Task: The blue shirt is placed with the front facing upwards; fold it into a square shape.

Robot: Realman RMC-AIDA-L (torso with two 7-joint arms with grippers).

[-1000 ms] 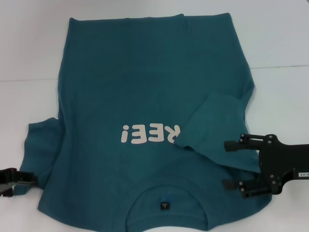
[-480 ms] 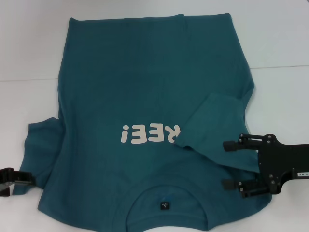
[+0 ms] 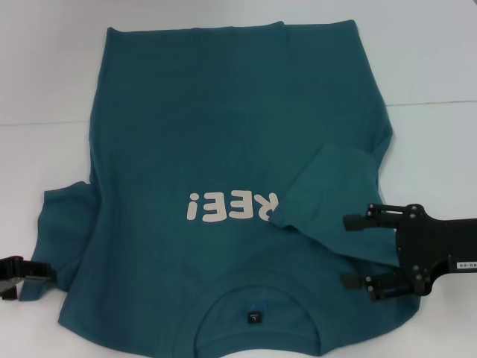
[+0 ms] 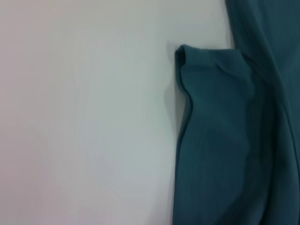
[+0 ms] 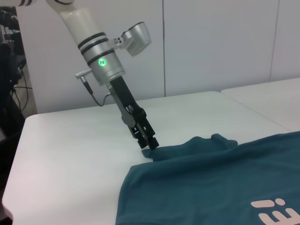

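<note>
The blue shirt (image 3: 223,149) lies flat on the white table, collar and black tag (image 3: 255,317) nearest me, cream letters upside down. Its right sleeve (image 3: 328,198) is folded in over the chest and hides the first letter. My right gripper (image 3: 352,252) is open, its fingers spread over the shirt's right shoulder just beside the folded sleeve. My left gripper (image 3: 46,273) is at the outer edge of the left sleeve (image 3: 63,224). In the right wrist view the left gripper (image 5: 150,143) is open at that sleeve's hem (image 5: 161,151). The left wrist view shows the sleeve (image 4: 220,140) lying on the table.
The white table (image 3: 432,149) extends on both sides of the shirt, and a seam (image 3: 440,102) runs across it at the back. A second table (image 5: 272,93) and a wall stand beyond, in the right wrist view.
My left gripper has shifted slightly at the left sleeve's edge. My right gripper has barely moved and stays open. The shirt has not visibly moved.
</note>
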